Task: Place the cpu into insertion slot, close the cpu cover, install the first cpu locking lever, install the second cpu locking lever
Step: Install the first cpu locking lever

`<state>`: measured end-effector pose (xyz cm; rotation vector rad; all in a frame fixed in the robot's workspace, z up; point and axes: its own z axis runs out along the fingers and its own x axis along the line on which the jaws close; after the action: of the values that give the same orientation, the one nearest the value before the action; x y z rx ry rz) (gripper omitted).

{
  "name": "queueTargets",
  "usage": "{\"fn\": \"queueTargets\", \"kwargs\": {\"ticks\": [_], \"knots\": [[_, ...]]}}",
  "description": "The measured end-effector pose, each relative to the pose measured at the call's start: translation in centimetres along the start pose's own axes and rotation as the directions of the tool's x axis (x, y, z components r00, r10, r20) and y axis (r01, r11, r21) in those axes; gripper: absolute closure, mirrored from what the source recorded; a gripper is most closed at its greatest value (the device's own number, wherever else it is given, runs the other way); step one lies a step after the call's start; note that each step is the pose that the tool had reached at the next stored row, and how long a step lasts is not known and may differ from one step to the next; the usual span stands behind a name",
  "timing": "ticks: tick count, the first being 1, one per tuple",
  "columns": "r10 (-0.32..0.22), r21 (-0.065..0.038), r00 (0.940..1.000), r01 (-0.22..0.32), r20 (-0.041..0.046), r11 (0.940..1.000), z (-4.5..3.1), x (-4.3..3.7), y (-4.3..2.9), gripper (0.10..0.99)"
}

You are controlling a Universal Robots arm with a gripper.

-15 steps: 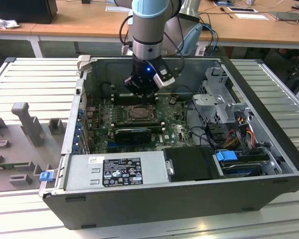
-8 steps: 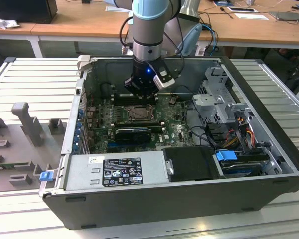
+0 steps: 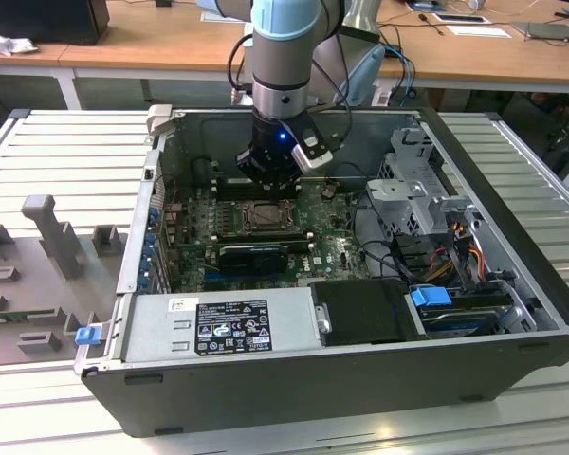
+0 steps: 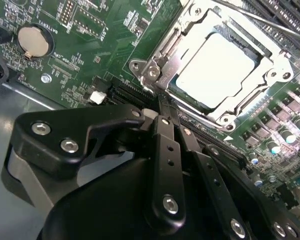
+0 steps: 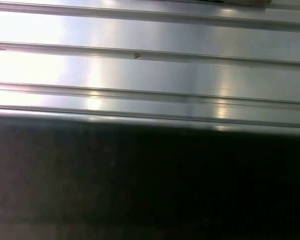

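The cpu (image 4: 215, 65), a pale square chip, lies flat in the socket on the green motherboard; in the exterior view the socket (image 3: 265, 217) sits mid-board. The cpu cover (image 4: 162, 62), a silvery frame, lies down around the chip. A thin metal lever rod (image 4: 255, 20) runs along the socket's far side. My gripper (image 4: 165, 107) hangs just over the socket's near edge, its black fingers (image 4: 162, 135) shut together with nothing between them. In the exterior view the gripper (image 3: 266, 180) stands just behind the socket, inside the case.
The open computer case (image 3: 123, 275) walls in the board. A power supply (image 3: 223, 322) fills the front, and a drive cage (image 3: 417, 180) with cables stands at the exterior view's right. A coin battery (image 4: 34, 40) and a black slot (image 4: 125, 92) lie near the socket. Grey fixtures (image 3: 52, 232) stand outside the case.
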<state>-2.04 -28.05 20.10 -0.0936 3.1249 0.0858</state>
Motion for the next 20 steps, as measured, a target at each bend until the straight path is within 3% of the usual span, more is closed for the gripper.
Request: {"fn": "queueTargets", "kwargs": {"ticks": [5, 10, 20], "knots": [[0.0, -0.002, 1.0, 0.0, 0.0011, 1.0, -0.28, -0.04, 0.04, 0.98], [0.0, -0.001, 1.0, 0.0, 0.0004, 1.0, -1.84, -0.05, 0.11, 0.98], [0.0, -0.002, 1.0, 0.0, 0.0004, 1.0, -1.87, -0.02, -0.38, 0.98]]}}
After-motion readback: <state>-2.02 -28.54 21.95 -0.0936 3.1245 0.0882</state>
